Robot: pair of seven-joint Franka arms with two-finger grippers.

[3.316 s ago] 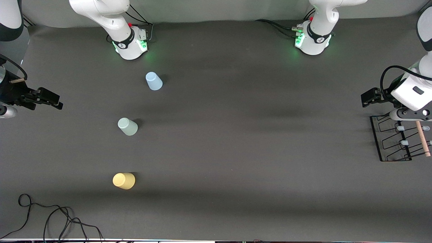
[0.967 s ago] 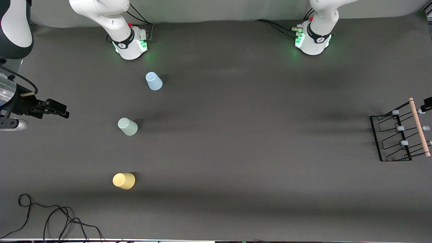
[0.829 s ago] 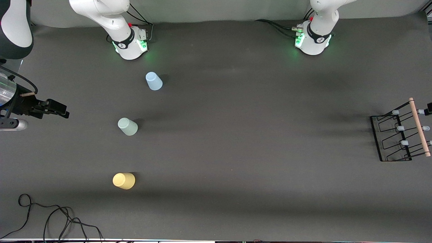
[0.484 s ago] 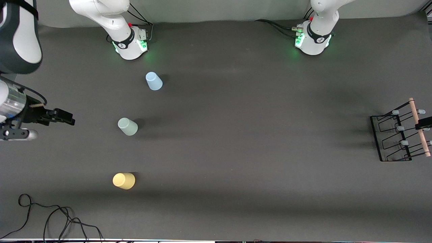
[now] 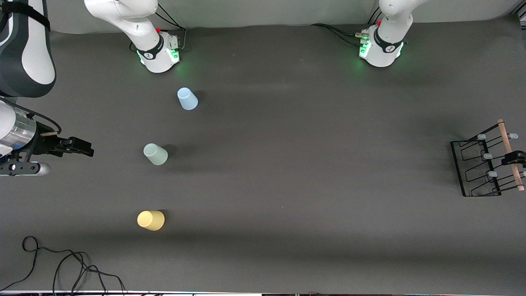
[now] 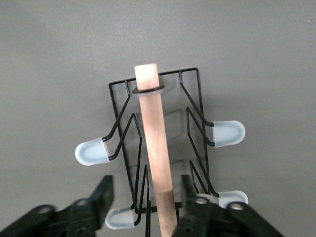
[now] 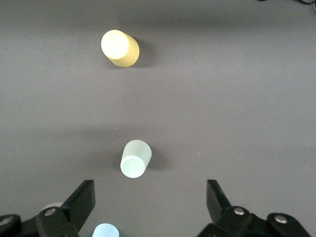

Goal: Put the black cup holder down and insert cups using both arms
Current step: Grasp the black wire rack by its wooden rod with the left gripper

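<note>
We find the black wire cup holder, with its rectangular base, pale grey-blue peg tips and light wooden rod handle, standing on the dark grey counter at the left arm's end. The handle runs along the top of the rack, which we judge makes it the intended lifting point. The left hand straddles this rod, one finger on each side; one finger is close to the wood while a wider gap remains at the other, so the grip is not yet complete. The holder rests on the counter, not yet lifted.

The three plastic tumblers, pale blue, pale mint green and yellow, stand inverted in a row toward the right arm's end, well apart from the holder. The right hand hangs spread wide and empty, beside the mint tumbler.
</note>
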